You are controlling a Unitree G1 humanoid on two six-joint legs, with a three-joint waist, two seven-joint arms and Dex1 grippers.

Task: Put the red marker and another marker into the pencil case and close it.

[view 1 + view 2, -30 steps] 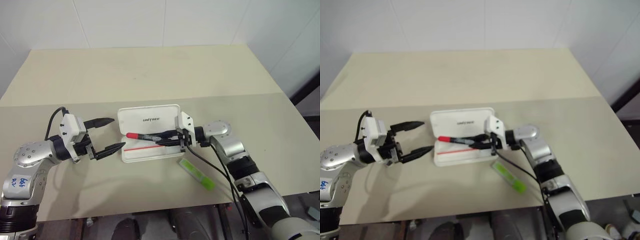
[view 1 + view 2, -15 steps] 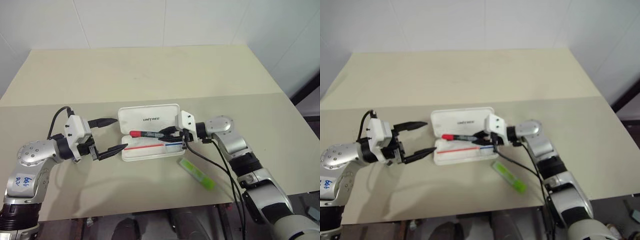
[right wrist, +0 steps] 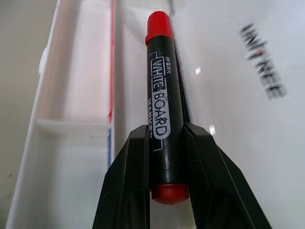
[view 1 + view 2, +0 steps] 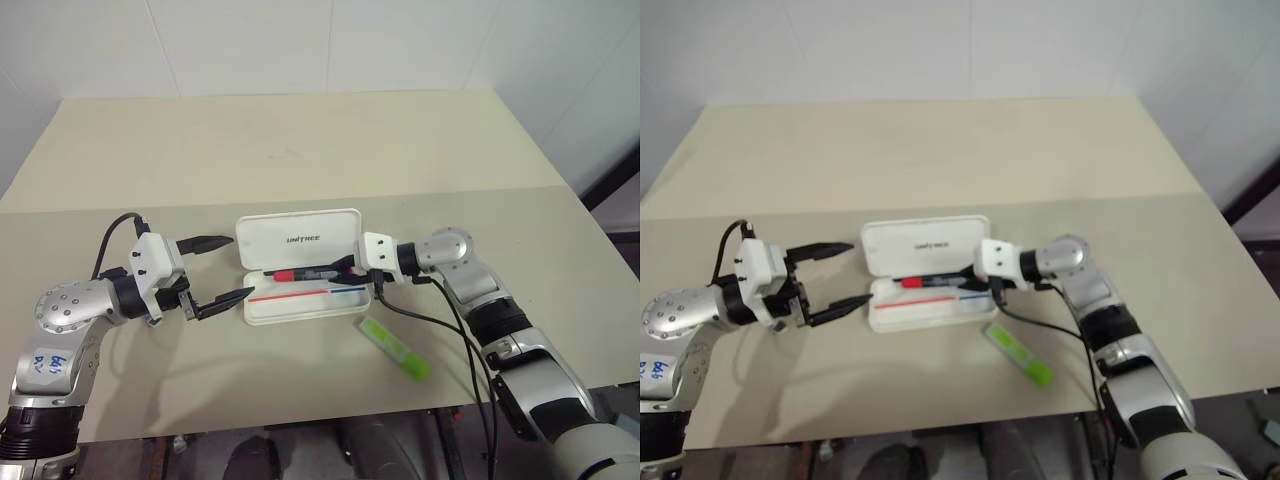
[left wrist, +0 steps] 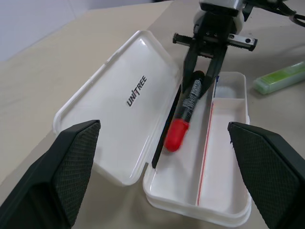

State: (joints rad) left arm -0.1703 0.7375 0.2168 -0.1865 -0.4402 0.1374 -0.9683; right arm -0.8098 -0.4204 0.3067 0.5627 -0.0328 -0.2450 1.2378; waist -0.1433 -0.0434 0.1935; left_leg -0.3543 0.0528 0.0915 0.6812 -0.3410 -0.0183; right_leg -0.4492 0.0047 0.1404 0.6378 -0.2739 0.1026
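The left gripper waits open, left of the open case. The right gripper pinches the red marker low over the tray, unreleased. The green marker lies on the table, near right; closing remains.

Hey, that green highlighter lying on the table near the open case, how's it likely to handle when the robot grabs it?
The green highlighter looks like rigid plastic, so it probably won't flex. It's short and chunky, likely light. It lies flat on the table, and its sides look fairly flat, so it may slide rather than roll if nudged.
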